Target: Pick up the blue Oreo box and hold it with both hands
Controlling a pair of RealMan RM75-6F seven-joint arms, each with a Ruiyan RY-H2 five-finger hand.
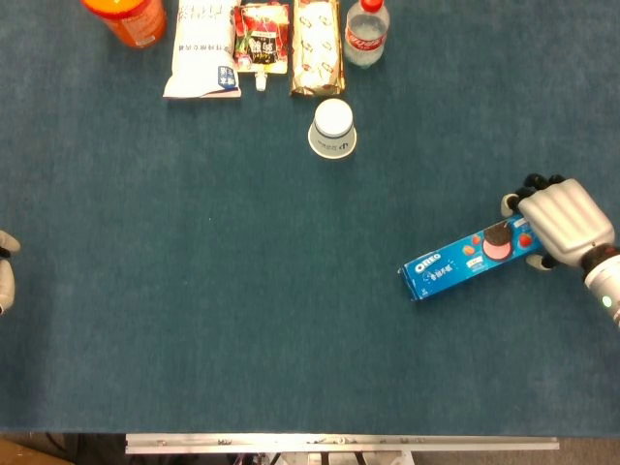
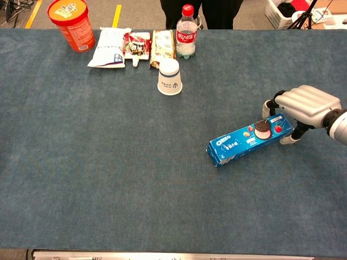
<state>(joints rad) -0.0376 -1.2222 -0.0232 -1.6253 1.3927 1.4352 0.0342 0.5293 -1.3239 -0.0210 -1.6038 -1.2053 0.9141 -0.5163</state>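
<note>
The blue Oreo box point(image 1: 469, 262) point(image 2: 250, 142) lies flat on the table, slanted, with its right end further back. My right hand point(image 1: 565, 223) point(image 2: 308, 106) arches over that right end. Its fingers point(image 2: 267, 108) reach down behind the box's far edge, and the thumb point(image 2: 287, 139) stands at the near side. The box rests on the cloth and is not lifted. Only a sliver of my left hand point(image 1: 5, 272) shows, at the left edge of the head view, far from the box; its fingertips are what shows.
An upturned paper cup point(image 1: 332, 127) stands mid-table at the back. Behind it lie a row of snack packs point(image 1: 263, 39), a white pouch point(image 1: 204, 50), a small bottle point(image 1: 366, 31) and an orange tub point(image 1: 126, 17). Blue cloth covers the table point(image 1: 213, 291).
</note>
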